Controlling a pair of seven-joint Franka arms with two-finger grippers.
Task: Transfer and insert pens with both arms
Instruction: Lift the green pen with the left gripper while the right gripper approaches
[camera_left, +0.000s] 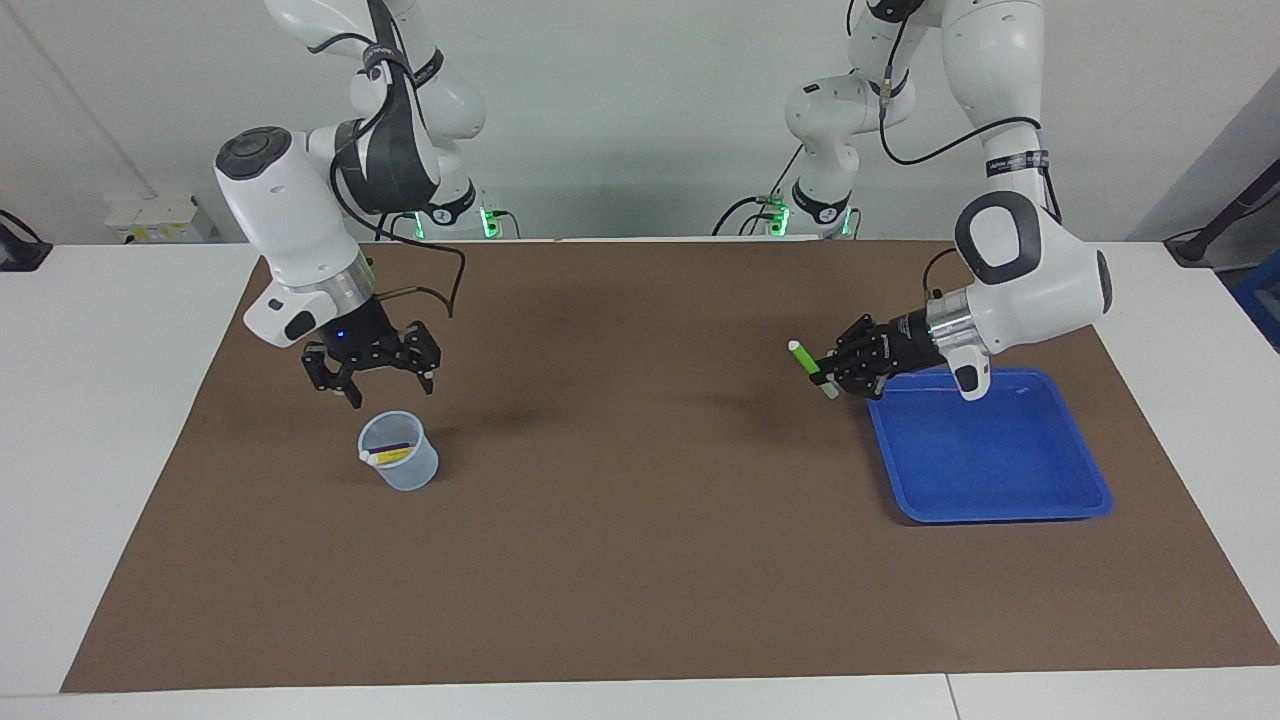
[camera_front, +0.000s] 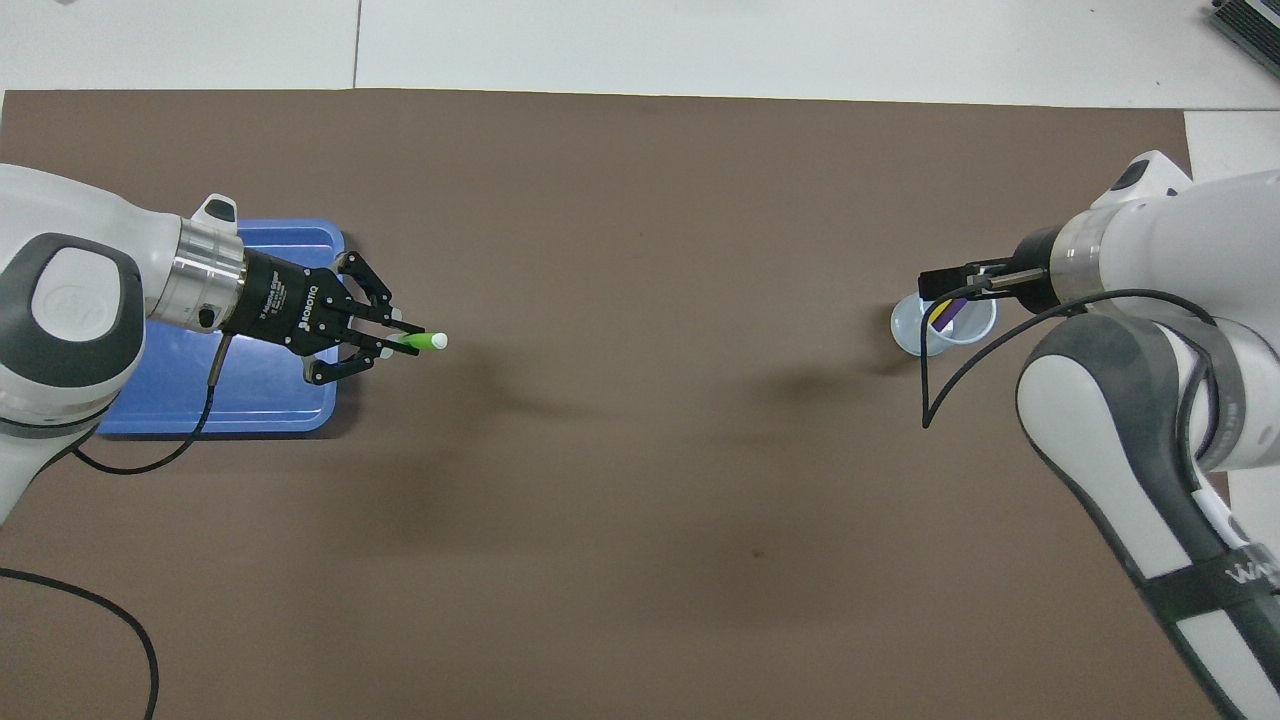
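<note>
The left gripper (camera_left: 822, 374) is clamped on the green pen (camera_left: 806, 363), raised just off the blue tray (camera_left: 1000, 500). The pen is tilted, not level. The right gripper (camera_left: 382, 385), jaws spread and empty, hovers above the cup (camera_left: 405, 470) holding the other pens.

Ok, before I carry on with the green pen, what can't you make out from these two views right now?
- Purple pen and yellow pen in the cup: overhead view, the right hand covers most of the yellow one and part of the purple; facing view, the cup wall blurs their lower ends.
- Green pen: both views, the left hand hides its middle.
- Tray: overhead view, the left arm covers part of it.
</note>
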